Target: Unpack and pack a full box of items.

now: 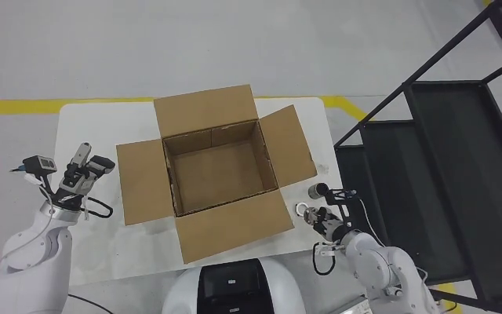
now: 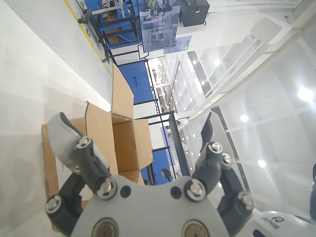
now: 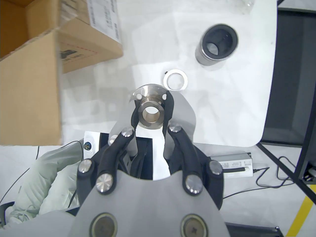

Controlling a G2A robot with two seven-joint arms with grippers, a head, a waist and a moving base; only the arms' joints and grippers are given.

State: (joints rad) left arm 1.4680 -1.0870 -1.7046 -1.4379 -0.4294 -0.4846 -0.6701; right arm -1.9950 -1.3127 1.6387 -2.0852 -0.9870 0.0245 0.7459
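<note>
One cardboard box (image 1: 208,110) is standing in the middle of the white surface (image 1: 94,125) with all four flaps folded outward. Three metal parts are lying to the right of the box: one flanged bushing (image 3: 150,112), one flat washer (image 3: 165,80) and one cylindrical sleeve (image 3: 207,60). The right pincer (image 3: 151,110) is gripping the flanged bushing, its two fingers clamping the bushing's barrel over the near right edge of the surface. The washer is lying flat on the surface just beyond the bushing, and the sleeve is standing near it, apart from it. The left pincer (image 2: 133,124) is hanging with its two fingers spread wide at the left edge of the surface, near the box's left flap. One white printed label (image 3: 103,13) is showing on the box's outer face; its lettering is too small to make out.
</note>
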